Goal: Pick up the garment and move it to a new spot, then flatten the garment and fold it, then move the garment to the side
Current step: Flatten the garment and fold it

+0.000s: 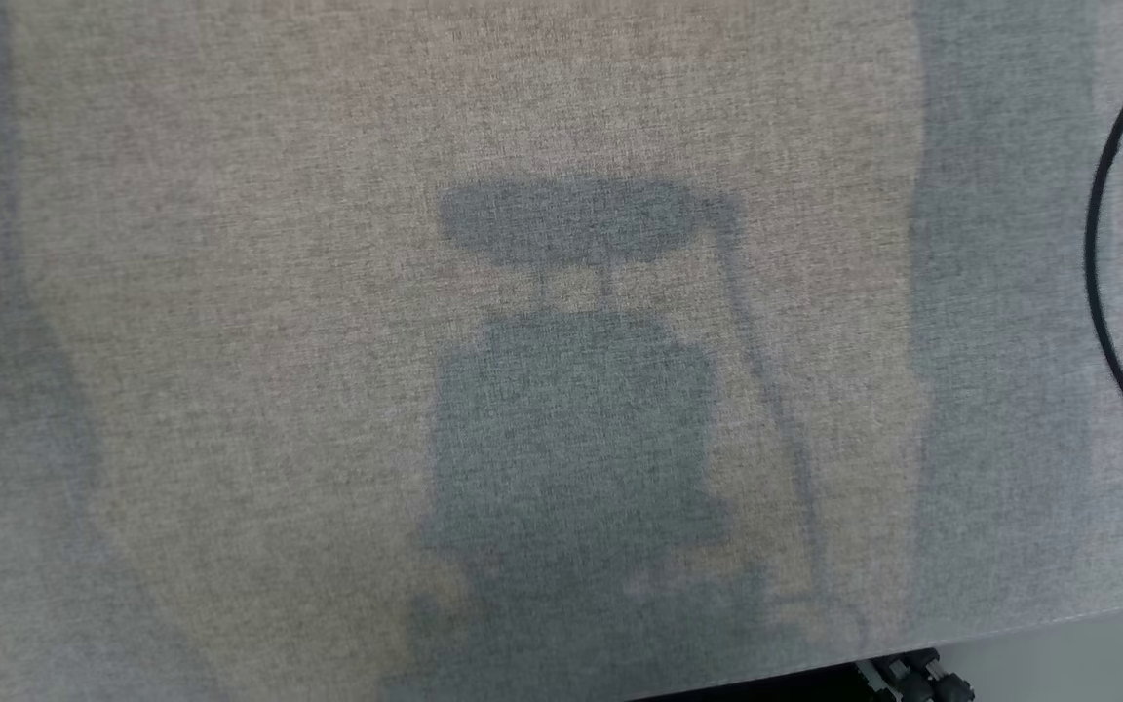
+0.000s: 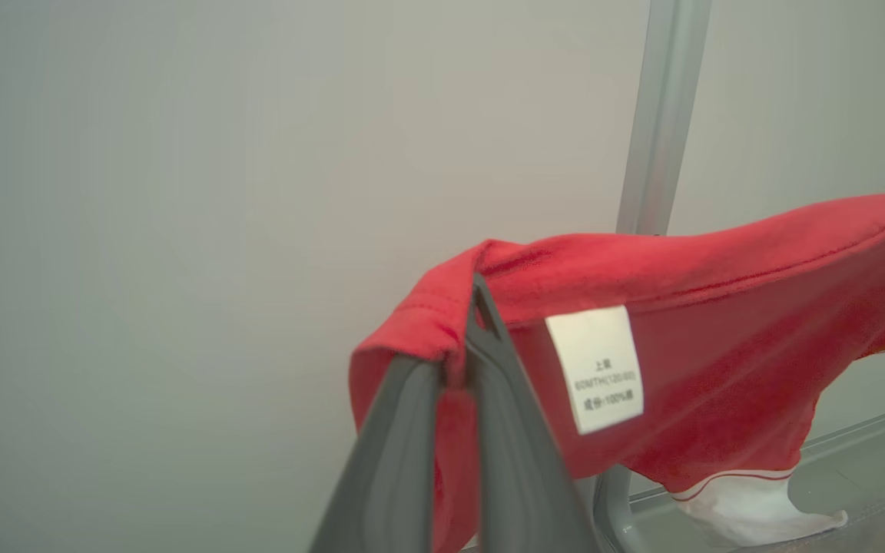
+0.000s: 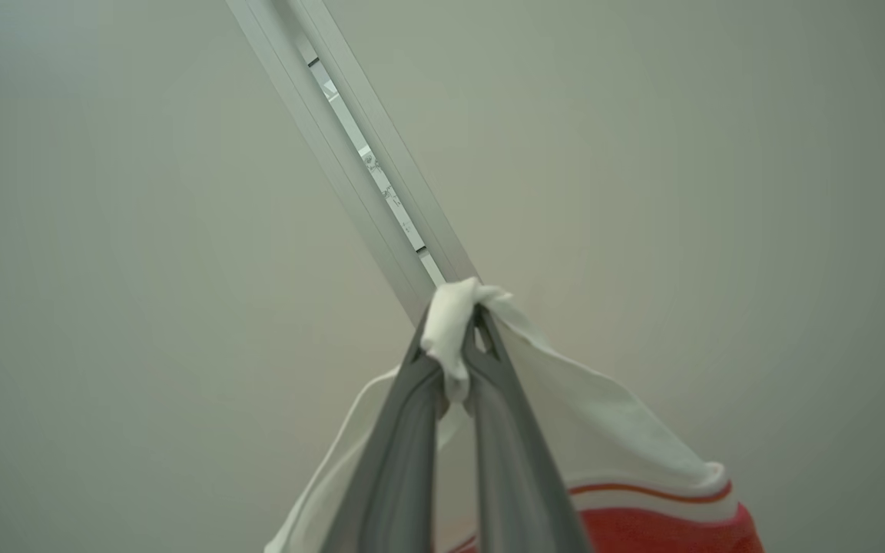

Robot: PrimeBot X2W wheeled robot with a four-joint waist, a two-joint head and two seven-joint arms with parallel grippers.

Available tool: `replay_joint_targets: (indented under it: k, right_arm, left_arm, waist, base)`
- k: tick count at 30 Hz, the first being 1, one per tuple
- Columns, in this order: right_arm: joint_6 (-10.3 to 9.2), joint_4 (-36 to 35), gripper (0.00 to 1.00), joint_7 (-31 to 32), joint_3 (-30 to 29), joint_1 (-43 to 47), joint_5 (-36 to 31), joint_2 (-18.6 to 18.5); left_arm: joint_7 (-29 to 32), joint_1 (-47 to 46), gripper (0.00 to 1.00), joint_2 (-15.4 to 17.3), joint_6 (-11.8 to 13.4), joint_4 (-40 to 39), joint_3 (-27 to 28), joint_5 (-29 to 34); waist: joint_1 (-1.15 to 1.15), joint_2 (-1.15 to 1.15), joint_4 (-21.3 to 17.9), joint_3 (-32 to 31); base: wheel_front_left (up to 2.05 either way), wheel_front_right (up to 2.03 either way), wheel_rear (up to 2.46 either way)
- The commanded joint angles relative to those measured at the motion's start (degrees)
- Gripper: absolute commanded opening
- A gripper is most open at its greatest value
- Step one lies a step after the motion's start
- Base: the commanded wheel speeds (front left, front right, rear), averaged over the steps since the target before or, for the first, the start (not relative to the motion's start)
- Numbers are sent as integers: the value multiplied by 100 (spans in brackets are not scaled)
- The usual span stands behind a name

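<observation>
Both pairs of jaws are clenched on the red-and-white garment [image 2: 719, 307], which hangs from them before a pale wall [image 2: 181, 230]: left jaws on its red edge beside a white care label [image 2: 596, 369], right jaws on a white corner by an aluminium post [image 3: 366, 153]. A black cable [image 1: 1103, 244] curves at the right of the grey fabric surface [image 1: 230, 341].
</observation>
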Motion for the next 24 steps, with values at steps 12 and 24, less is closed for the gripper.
replay_joint_targets:
  k: [12,24]
  right_arm:
    - [2,-1921,0,126,1356,2886,1667,-881]
    - [2,-3709,0,590,1982,6842,2204,-2118]
  left_arm:
    - [-260,1528,0,592,-31,20,-1068,-1373]
    - [-271,4526,0,1289,-30,-1445,-2079,-2358]
  waist:
    - [-1,0,-170,30]
    - [-1,0,-273,-1572]
  base:
    - [0,0,0]
    - [0,0,0]
